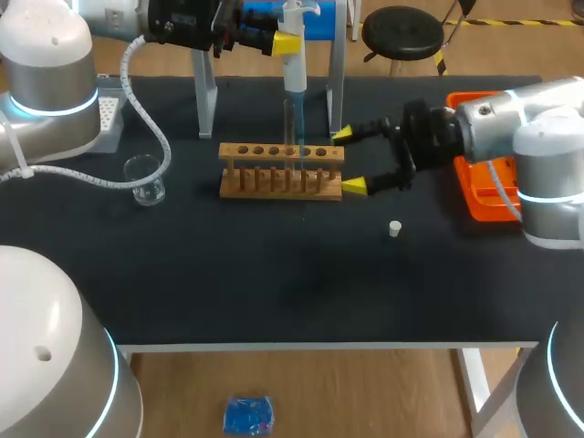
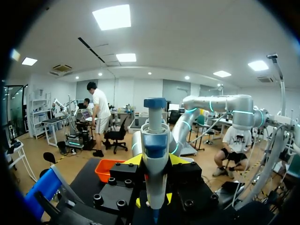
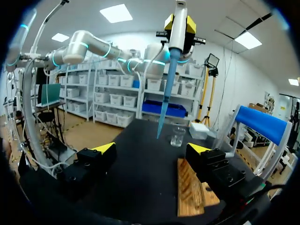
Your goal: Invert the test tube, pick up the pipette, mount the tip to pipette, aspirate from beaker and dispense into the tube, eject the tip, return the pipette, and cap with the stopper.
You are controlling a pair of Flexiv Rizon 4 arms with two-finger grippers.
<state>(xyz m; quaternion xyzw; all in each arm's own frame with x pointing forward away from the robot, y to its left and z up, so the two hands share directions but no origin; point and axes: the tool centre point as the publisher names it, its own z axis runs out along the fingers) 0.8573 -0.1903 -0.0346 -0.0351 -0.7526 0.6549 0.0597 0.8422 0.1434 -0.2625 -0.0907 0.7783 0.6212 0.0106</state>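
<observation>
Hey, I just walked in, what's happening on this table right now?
The left end effector is shut on the pipette, holding it upright with its blue tip pointing down over the wooden rack. The right end effector is open at the rack's right end, holding nothing. The beaker stands to the rack's left. The small white stopper lies loose on the table, so capping is not yet done.

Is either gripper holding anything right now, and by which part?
The left gripper is shut on the pipette, clamping its upper body below the plunger. The right gripper is open by the end of the rack, holding nothing.
</observation>
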